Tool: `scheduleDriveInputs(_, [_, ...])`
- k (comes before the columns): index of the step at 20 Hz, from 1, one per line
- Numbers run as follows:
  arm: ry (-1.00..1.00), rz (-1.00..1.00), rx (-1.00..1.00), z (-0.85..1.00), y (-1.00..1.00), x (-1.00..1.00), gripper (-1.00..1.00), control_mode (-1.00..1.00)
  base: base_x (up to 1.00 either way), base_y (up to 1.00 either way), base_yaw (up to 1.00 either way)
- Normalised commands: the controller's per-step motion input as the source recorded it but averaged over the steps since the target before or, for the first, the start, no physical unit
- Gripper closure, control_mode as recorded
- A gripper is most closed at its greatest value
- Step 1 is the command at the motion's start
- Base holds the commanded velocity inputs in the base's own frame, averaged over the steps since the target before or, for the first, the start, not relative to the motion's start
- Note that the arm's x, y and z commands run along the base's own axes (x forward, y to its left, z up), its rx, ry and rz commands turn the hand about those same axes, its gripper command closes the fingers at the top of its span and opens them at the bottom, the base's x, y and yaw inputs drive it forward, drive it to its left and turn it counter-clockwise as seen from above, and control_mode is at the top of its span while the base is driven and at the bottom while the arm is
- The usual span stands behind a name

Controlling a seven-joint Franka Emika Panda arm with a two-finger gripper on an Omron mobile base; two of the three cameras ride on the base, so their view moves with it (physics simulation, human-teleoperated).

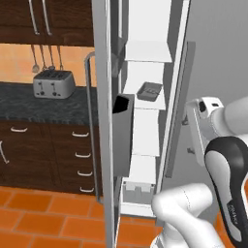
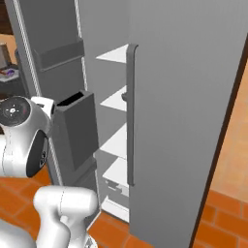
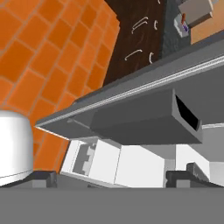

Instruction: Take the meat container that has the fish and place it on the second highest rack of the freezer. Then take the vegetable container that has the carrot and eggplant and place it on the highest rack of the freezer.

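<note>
The freezer (image 1: 145, 126) stands open, its white shelves stacked inside. A small grey meat container (image 1: 149, 91) rests on the second highest rack (image 1: 140, 99), below the highest rack (image 1: 145, 51); I cannot make out the fish in it. The vegetable container (image 3: 181, 25), with an orange and a purple bit in it, sits on the dark counter. My gripper (image 3: 113, 177) is open and holds nothing. It points at the freezer's lower shelves and the door bin (image 3: 144, 116), far from both containers.
The open freezer door (image 1: 104, 121) with its grey bin (image 1: 123, 133) stands between the arm and the counter (image 1: 43, 104). A long vertical handle (image 2: 131, 116) runs down the grey panel on the right. Dark drawers (image 1: 82, 155) sit under the counter, over orange floor tiles.
</note>
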Motion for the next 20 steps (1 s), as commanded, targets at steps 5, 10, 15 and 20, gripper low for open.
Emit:
scheduleDriveInputs(5, [0.00,0.00,0.00,0.00,0.00,0.00,-1.00,1.00,-1.00,0.00,0.52])
scheduleDriveInputs(10, [0.00,0.00,0.00,0.00,0.00,0.00,-1.00,1.00,-0.58,-0.12,0.52])
scheduleDriveInputs(15, [0.00,0.00,0.00,0.00,0.00,0.00,-1.00,1.00,-0.17,-0.66,0.54])
scheduleDriveInputs(20, [0.00,0.00,0.00,0.00,0.00,0.00,-1.00,1.00,-0.45,-0.36,0.53])
